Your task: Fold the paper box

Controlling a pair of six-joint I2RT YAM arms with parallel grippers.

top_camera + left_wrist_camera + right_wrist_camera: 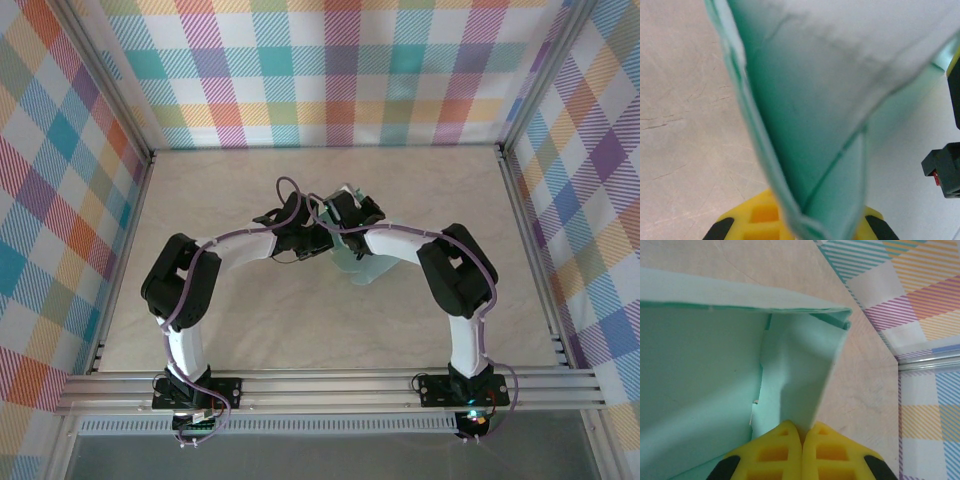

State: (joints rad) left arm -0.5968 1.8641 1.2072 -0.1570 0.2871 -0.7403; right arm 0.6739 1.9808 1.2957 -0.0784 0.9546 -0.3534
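Note:
The paper box [366, 263] is pale mint card, held up off the table between both arms at mid-table. In the left wrist view the paper box [805, 100] hangs as a partly folded sheet with a crease. Its lower edge runs down between the yellow fingers [757, 216] of my left gripper [812, 226], which is shut on it. In the right wrist view a side flap of the paper box [800, 375] is pinched by my right gripper [802, 436], whose jaws are pressed together. Seen from above, the left gripper [316, 240] and right gripper [336, 228] nearly touch.
The beige tabletop [300, 320] is walled by plaid panels [330, 70] at the back and both sides. An aluminium rail [330, 385] crosses the near edge by the arm bases. A black part of the right arm [945, 170] sits close to the card's right side.

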